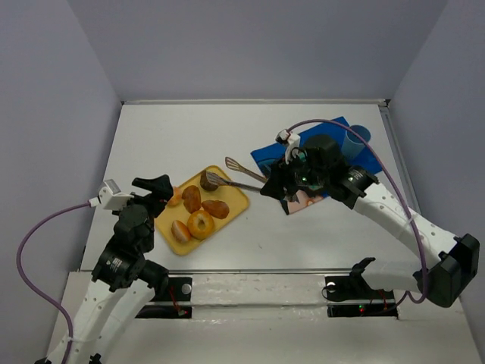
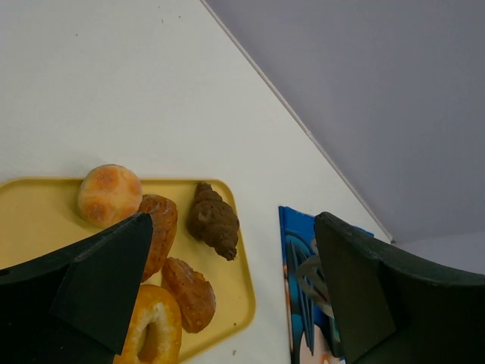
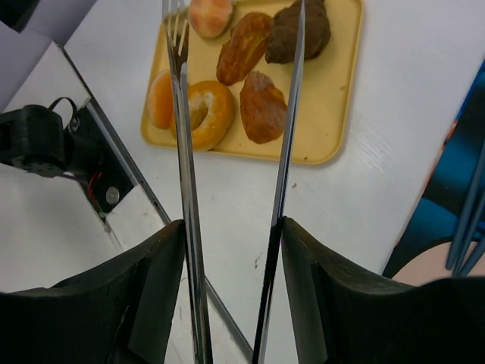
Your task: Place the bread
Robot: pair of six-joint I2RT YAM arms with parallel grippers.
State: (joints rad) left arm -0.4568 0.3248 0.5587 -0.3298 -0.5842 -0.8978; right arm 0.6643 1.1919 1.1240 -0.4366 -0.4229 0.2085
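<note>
A yellow tray [image 1: 236,200] holds several breads: a dark croissant [image 3: 300,34], a brown roll [image 3: 244,47], a bagel [image 3: 208,114] and a round bun [image 2: 110,194]. My right gripper [image 1: 277,186] is half open on metal tongs [image 1: 241,182]. The tongs [image 3: 182,152] are spread open, with one arm beside the dark croissant and the other out past the tray's back right edge. They hold no bread. My left gripper [image 1: 155,187] is open and empty at the tray's left edge, above the breads in the left wrist view [image 2: 233,231].
A blue placemat [image 1: 318,155] lies right of the tray, under my right arm, with a blue cup [image 1: 358,139] at its back. The mat [image 2: 297,288] also shows in the left wrist view, with a grey utensil on it. The table's front edge runs near the arm bases.
</note>
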